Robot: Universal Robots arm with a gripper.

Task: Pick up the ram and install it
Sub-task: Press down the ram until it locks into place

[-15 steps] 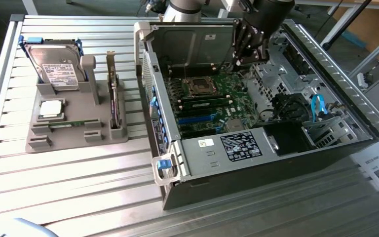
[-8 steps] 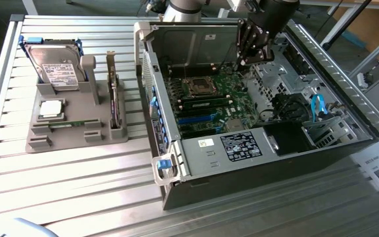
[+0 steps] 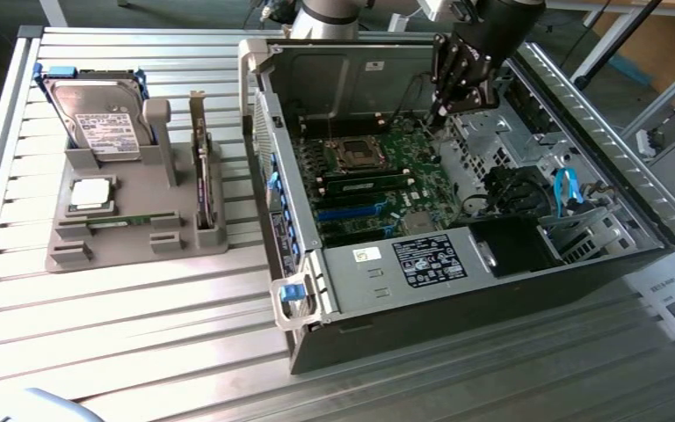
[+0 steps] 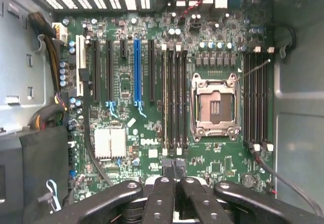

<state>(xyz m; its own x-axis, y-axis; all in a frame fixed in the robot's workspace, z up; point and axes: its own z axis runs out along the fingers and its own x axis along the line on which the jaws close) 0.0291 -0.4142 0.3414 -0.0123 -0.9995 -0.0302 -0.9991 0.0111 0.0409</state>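
Outside the pc case [image 3: 455,325], ram [image 3: 120,220]: lying flat in grey fixture [image 3: 138,251], well apart from the case on exterior view's left; nothing is touching it.
Fixture neighbours: hard drive [image 3: 101,119], cpu chip [image 3: 89,195] and expansion card [image 3: 203,176] are sitting w/ the ram, all outside the case.
Slots inside case: ram slots [image 3: 367,185] are lying beside cpu socket [image 3: 355,154] on mobo [image 3: 402,145]; a greenish strip is showing there, can't tell if it's a seated stick or a bare slot.
Gripper [image 3: 443,105]: hanging inside the case's open side, above the mobo, far from the fixture.
Jaws: sitting together, fingers [image 4: 162,196] side by side, nothing clamped btwn them.
Progress: judging early stage. Ram on fixture isn't picked up, and no stick is being carried.
Remaining: approx everything for that stick, i.e. grasp, carry into case, seat in slot.
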